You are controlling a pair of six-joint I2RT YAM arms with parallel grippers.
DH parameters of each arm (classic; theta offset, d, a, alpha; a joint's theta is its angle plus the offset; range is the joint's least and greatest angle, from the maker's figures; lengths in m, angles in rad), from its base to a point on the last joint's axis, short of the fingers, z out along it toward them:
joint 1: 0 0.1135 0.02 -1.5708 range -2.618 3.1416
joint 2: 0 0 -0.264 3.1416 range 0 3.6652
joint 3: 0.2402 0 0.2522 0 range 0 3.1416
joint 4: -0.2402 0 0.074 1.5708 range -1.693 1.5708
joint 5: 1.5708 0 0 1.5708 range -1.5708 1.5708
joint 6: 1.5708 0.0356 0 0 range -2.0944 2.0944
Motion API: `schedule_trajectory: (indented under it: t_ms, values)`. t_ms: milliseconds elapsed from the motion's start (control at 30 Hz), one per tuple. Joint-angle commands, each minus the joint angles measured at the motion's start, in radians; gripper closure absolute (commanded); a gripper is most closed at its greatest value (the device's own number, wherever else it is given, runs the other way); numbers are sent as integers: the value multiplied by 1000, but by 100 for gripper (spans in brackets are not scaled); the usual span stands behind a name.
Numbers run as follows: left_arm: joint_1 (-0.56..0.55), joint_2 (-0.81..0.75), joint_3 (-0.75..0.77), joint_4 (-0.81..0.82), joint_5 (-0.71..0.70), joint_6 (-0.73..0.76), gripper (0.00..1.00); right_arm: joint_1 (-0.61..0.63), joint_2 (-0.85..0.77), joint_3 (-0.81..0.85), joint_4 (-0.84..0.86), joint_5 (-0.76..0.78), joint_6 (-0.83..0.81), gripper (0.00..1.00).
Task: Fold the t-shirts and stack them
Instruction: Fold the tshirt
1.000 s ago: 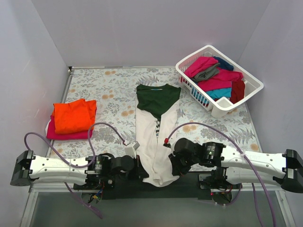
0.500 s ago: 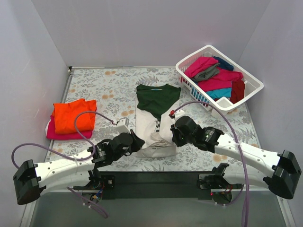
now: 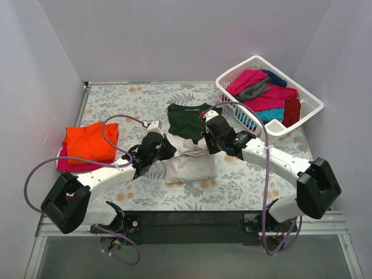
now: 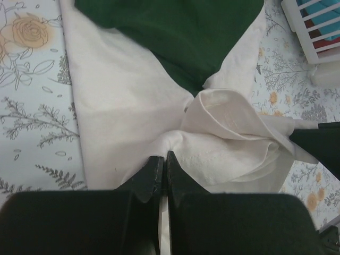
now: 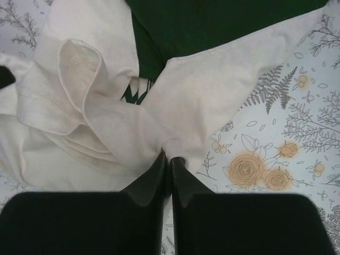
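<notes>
A cream-white t-shirt (image 3: 189, 165) with a dark green upper part (image 3: 186, 119) lies mid-table, its lower half doubled up over itself. My left gripper (image 3: 168, 146) is shut on the shirt's hem at the left, and my right gripper (image 3: 204, 142) is shut on it at the right. In the left wrist view the left gripper (image 4: 162, 156) pinches bunched cream cloth (image 4: 122, 101). The right wrist view has the right gripper (image 5: 169, 158) pinching a fold of the same cloth (image 5: 212, 90). Two folded t-shirts, orange (image 3: 90, 141) on magenta (image 3: 84, 166), are stacked at the left.
A white slatted basket (image 3: 256, 58) at the back right holds several crumpled t-shirts in magenta, grey, teal, dark red and navy. Its corner (image 4: 313, 32) shows in the left wrist view. The grey floral table cover (image 3: 128, 104) spans the table between grey walls.
Both grippers have carried the shirt's bottom hem from the near table edge away toward the green part, folding the lower half over. The arms have stretched out over the table.
</notes>
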Motion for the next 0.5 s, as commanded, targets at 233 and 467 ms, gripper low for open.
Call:
schedule_trajectory:
  t_ms: [233, 467]
  values:
    - [104, 247, 189, 106, 118, 107, 100, -108, 186, 162, 49, -17, -84, 99]
    - [149, 369, 291, 46, 74, 101, 100, -155, 288, 243, 47, -17, -89, 99]
